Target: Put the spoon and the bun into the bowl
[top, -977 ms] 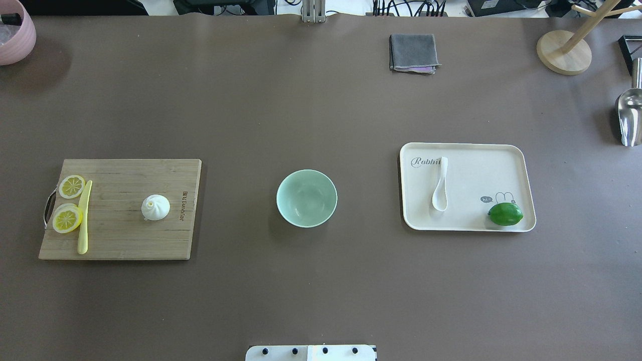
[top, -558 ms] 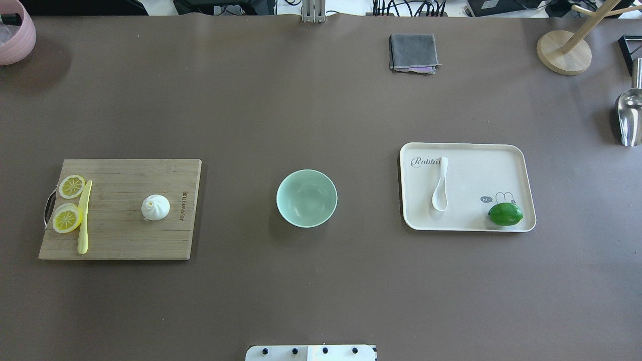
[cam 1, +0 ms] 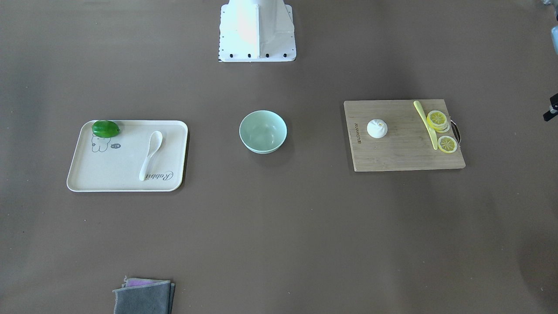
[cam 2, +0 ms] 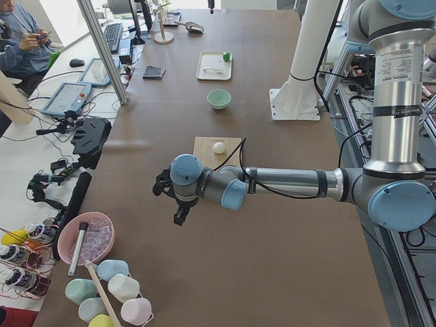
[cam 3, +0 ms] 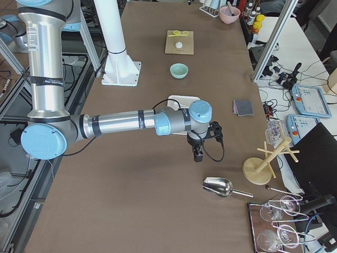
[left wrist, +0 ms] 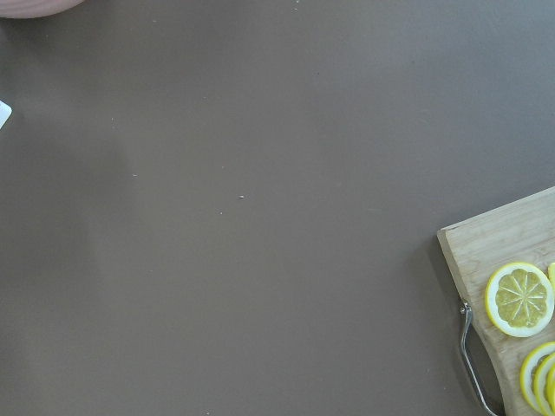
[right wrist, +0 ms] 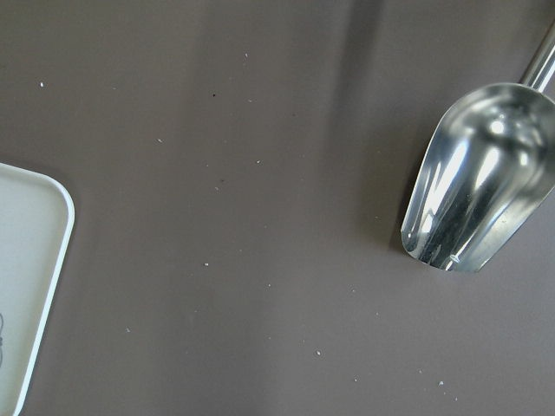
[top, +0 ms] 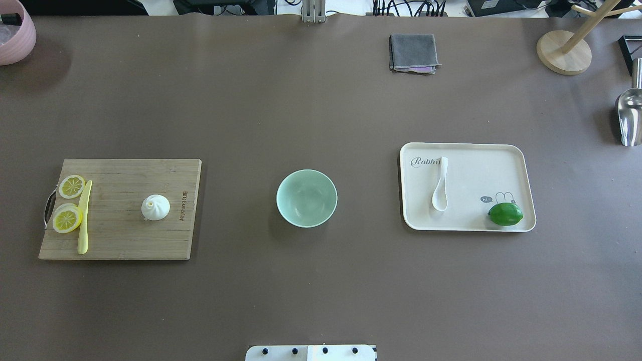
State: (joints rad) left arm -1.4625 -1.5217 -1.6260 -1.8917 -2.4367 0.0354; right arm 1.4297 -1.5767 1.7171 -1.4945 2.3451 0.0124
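Note:
The mint-green bowl [top: 306, 198] stands empty at the table's middle. The white bun [top: 155, 207] sits on a wooden cutting board [top: 125, 235] to its left. The white spoon [top: 440, 185] lies on a cream tray [top: 481, 165] to its right, scoop toward me. My left gripper [cam 2: 170, 197] hangs over bare table beyond the board's handle end; its wrist view shows the board's corner [left wrist: 486, 243]. My right gripper [cam 3: 199, 153] hangs between the tray and a metal scoop [right wrist: 477, 182]. Both grippers show only in the side views, and they are open.
Lemon slices [top: 67, 218] and a yellow-green knife [top: 84, 215] lie on the board's left end. A green lime [top: 505, 214] sits on the tray's corner. A grey cloth [top: 413, 52], a wooden stand [top: 564, 52] and a pink bowl [top: 15, 35] stand along the far edge.

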